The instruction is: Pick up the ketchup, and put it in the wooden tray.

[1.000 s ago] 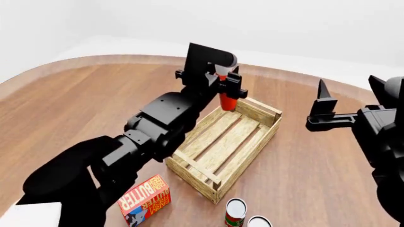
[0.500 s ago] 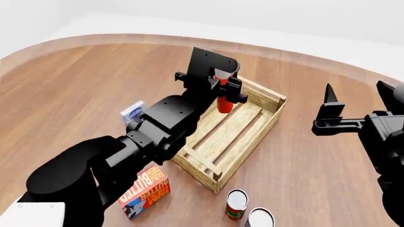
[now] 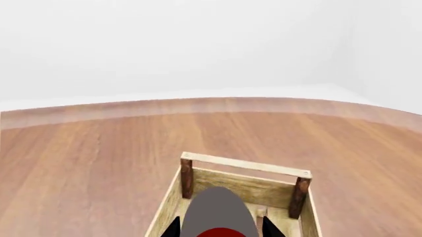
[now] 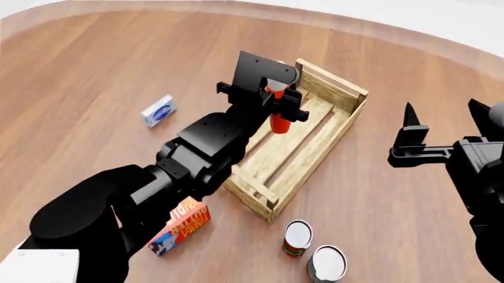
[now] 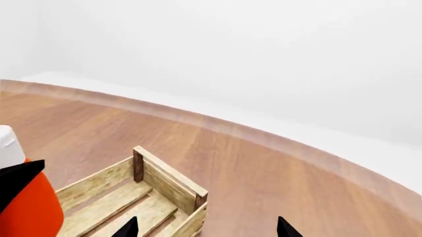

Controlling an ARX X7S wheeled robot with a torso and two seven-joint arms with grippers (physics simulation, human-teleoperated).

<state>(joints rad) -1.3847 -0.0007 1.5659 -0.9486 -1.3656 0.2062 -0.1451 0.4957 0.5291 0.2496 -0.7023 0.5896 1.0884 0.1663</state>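
Note:
My left gripper (image 4: 277,105) is shut on the ketchup (image 4: 279,122), an orange-red bottle held upright, cap up, above the left half of the wooden tray (image 4: 337,84). In the left wrist view the bottle's cap (image 3: 218,210) fills the gap between the jaws of the left gripper (image 3: 221,229), with the tray's far wall (image 3: 240,167) just beyond. My right gripper (image 4: 443,121) hangs open to the right of the tray with nothing in it. The right wrist view has that gripper (image 5: 205,228) open, the tray's corner (image 5: 173,174), and the ketchup (image 5: 29,210) at the edge.
A red-orange butter box (image 4: 181,232) lies near my left arm. Two cans with white lids (image 4: 296,237) (image 4: 327,263) stand in front of the tray's near end. A small blue-and-white box (image 4: 158,110) lies to the left on the wooden table.
The head view has tilted down, bringing more of the table into sight. The left gripper with the ketchup now sits over the tray's slats rather than by its far corner. The right gripper stays open.

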